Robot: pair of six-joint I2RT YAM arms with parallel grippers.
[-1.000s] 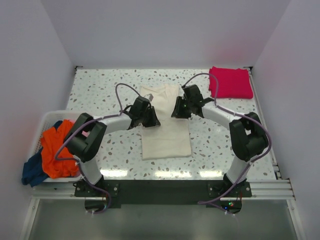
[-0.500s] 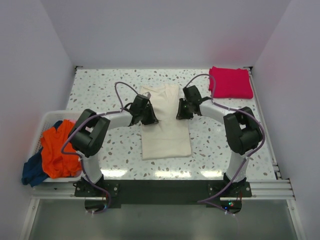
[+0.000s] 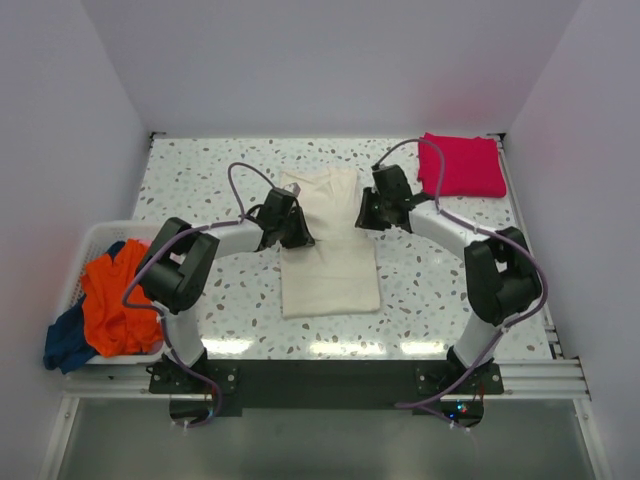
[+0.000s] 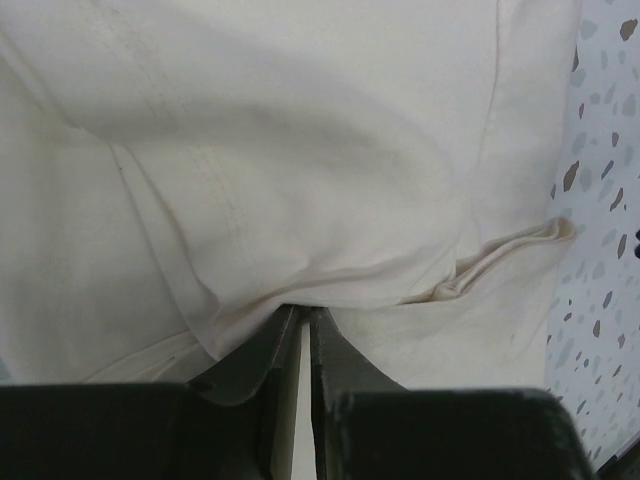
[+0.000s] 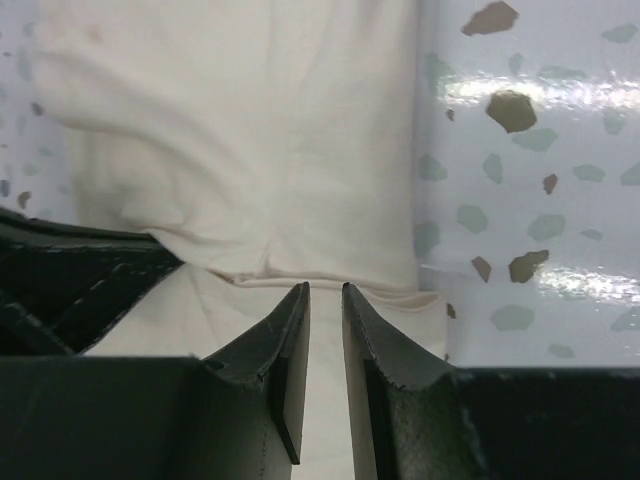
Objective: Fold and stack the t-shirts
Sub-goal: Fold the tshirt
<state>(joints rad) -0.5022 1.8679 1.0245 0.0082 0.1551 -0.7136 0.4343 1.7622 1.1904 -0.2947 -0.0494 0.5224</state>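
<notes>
At the bottom centre of the left wrist view, the left gripper has its jaws drawn nearly together and clamped on a soft fold of the cream t-shirt; at the bottom centre of the right wrist view, the right gripper stands part open above the shirt's other side edge and has not yet gripped it.

From above, the two grippers flank the shirt about halfway up its length; the shirt lies mid-frame as a long strip, its sleeves tucked in; its top end is narrower than its bottom end.

The step in hand looks like the cross fold; once both grippers hold the shirt, the next move probably calls for both arms to lift evenly and carry one half over the other, edges matched.

The table shows bare speckled surface on both sides of the strip; the folded magenta t-shirt sits at upper right, well apart, the likely stacking spot; the basket at lower left holds an orange t-shirt and a dark blue t-shirt, not yet folded.
</notes>
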